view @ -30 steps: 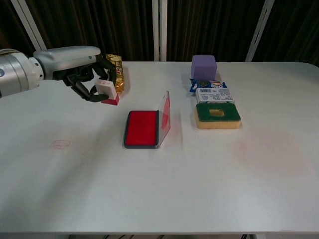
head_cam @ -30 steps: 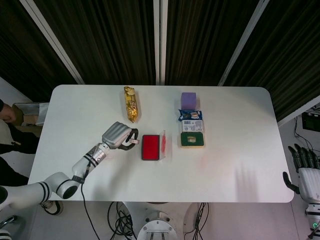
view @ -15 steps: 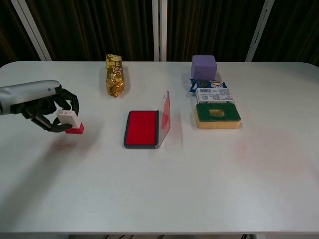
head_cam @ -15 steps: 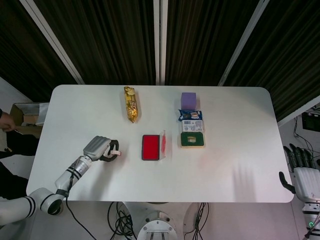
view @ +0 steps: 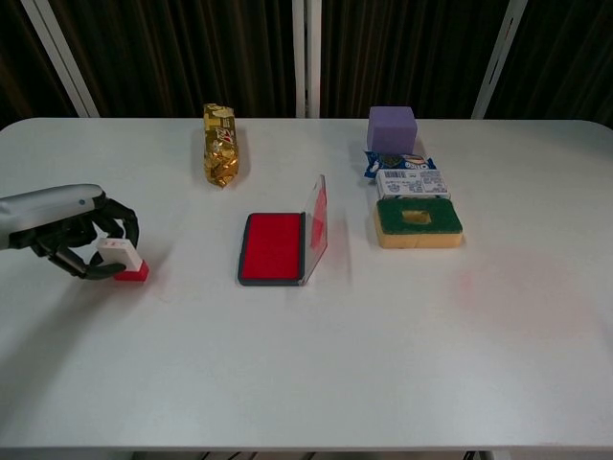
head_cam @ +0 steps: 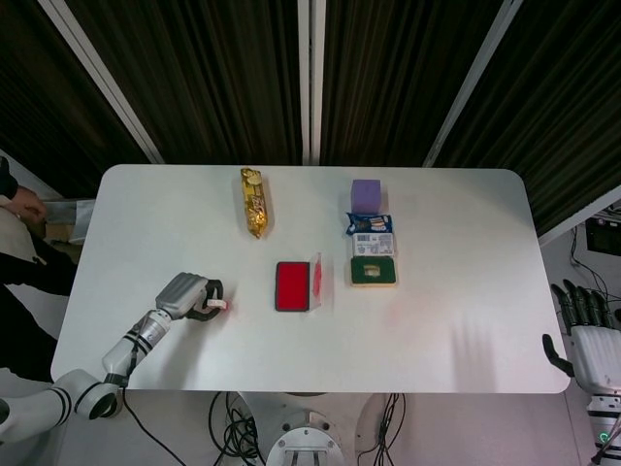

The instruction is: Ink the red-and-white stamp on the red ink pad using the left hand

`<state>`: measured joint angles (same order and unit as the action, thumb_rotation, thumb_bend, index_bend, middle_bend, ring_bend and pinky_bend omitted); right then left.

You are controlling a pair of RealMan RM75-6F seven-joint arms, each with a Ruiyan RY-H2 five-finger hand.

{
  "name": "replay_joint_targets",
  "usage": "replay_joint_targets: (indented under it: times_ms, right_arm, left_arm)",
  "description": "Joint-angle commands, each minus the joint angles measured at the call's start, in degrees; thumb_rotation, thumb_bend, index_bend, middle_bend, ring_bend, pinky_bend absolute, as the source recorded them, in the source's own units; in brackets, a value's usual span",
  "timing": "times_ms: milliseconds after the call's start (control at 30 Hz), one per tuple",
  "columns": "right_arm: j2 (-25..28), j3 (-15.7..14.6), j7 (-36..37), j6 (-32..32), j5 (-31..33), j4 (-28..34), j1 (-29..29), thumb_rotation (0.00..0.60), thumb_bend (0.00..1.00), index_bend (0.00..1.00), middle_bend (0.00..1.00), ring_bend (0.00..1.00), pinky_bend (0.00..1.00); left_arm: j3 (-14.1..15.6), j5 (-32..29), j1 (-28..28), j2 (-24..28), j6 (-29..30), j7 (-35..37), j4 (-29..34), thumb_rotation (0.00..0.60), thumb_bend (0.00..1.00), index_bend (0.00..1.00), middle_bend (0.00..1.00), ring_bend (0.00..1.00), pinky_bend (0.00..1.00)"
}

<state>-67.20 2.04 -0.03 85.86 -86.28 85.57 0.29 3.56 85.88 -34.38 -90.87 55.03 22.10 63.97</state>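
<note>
My left hand (head_cam: 186, 295) (view: 69, 232) grips the red-and-white stamp (view: 123, 261) (head_cam: 215, 307) at the table's front left, with the stamp's red base down on or just above the tabletop. The red ink pad (head_cam: 292, 285) (view: 273, 247) lies open in the middle of the table, its clear lid (view: 317, 226) standing up on its right side. The stamp is well to the left of the pad. My right hand (head_cam: 586, 335) hangs off the table's right edge with its fingers spread and nothing in them.
A gold snack packet (head_cam: 255, 201) lies at the back left of the pad. To the pad's right sit a purple cube (view: 391, 127), a blue wrapper (view: 402, 163), a white labelled box (view: 412, 182) and a green-and-yellow sponge (view: 418, 221). A person (head_cam: 19, 209) stands at the far left.
My left hand has carried the stamp away from beside the ink pad, leftward and toward the front of the table, and lowered it to the tabletop. The right hand stays put.
</note>
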Motion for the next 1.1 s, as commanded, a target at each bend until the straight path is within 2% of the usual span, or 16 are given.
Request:
replay_joint_targets:
  times_ms: [33,367,933,1100]
  right_arm:
    - [0.06,0.03,-0.25,0.13,-0.04,0.20,0.00,0.600,0.34,0.00,0.00,0.00,0.00]
    - [0.27,-0.05,-0.80,0.40,-0.03,0.52,-0.17,0.600,0.35,0.00,0.00,0.00,0.00]
    - [0.13,-0.08,-0.78,0.15,0.21,0.27,-0.12,0.600,0.35,0.00,0.00,0.00,0.00]
    - [0.15,-0.09,-0.82,0.05,0.24,0.30,-0.07,0.600,0.35,0.00,0.00,0.00,0.00]
  left_arm:
    - [0.35,0.45,0.31,-0.42,-0.06,0.97,-0.84,0.600,0.36,0.68,0.68,0.98,1.00]
    - [0.69,1.87,0.74,-1.52,0.48,3.61,-3.19,0.600,0.36,0.65,0.64,0.98,1.00]
    - [1.13,3.04,0.58,-1.14,-0.09,4.77,-3.37,0.600,0.36,0.57,0.55,0.97,1.00]
    - [1.53,3.69,0.46,-1.03,-0.16,5.63,-3.59,0.600,0.35,0.49,0.50,0.96,1.00]
